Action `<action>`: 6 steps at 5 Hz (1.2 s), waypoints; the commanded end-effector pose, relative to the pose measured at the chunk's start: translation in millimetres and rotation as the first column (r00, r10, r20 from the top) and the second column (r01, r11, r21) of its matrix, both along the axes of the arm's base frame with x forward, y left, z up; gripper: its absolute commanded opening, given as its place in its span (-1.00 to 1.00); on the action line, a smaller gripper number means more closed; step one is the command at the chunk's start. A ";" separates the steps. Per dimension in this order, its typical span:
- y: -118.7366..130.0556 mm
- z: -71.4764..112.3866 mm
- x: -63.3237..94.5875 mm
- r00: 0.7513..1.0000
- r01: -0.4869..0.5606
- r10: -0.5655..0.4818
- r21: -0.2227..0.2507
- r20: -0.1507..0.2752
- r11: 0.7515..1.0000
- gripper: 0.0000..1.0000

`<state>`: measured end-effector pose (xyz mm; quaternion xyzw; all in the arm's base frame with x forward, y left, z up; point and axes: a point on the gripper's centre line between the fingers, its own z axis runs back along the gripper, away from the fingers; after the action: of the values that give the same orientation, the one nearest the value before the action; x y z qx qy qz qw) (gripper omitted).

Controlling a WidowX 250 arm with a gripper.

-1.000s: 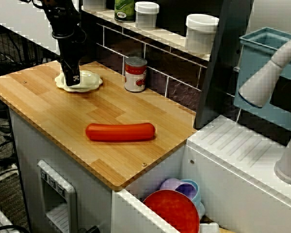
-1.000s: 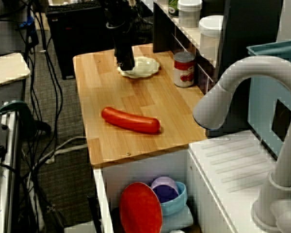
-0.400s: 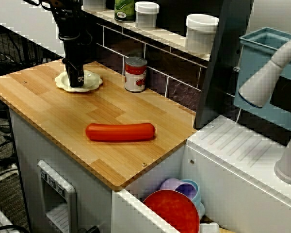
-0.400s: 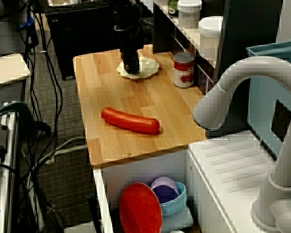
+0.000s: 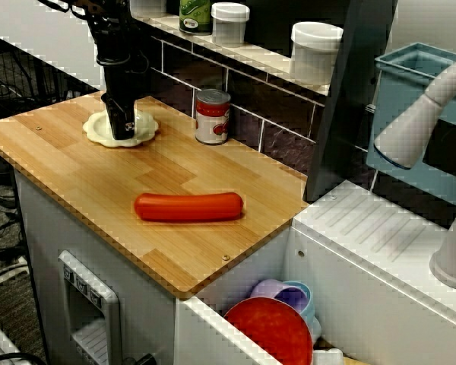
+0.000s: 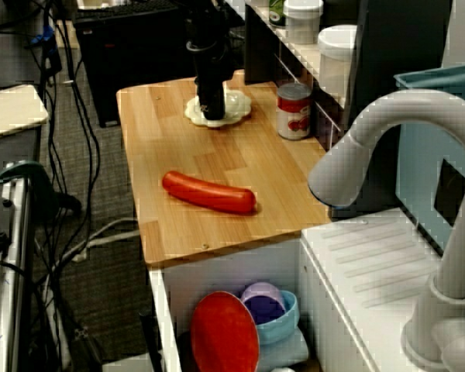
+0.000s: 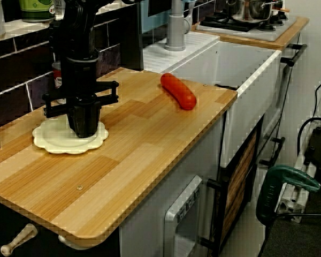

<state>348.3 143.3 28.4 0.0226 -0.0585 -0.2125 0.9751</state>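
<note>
Black and upright, the gripper [image 7: 84, 128] stands tip-down on the middle of the cream plate [image 7: 48, 140], touching it. Its fingers are closed and pinch nothing. The plate lies flat at one end of the wooden counter [image 5: 76, 175], near the tin [image 5: 212, 116], with the red sausage [image 5: 188, 206] well apart toward the other end. Pressed from above, the light plate could skid or tip at its rim if the arm shifts sideways, and it might knock the tin.
</note>
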 end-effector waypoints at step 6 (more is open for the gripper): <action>-101.7 6.4 -2.3 0.937 0.302 -0.330 -0.209 -0.112 0.930 -1.00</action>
<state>344.9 44.5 25.4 -0.1017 0.0015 -0.3497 0.9313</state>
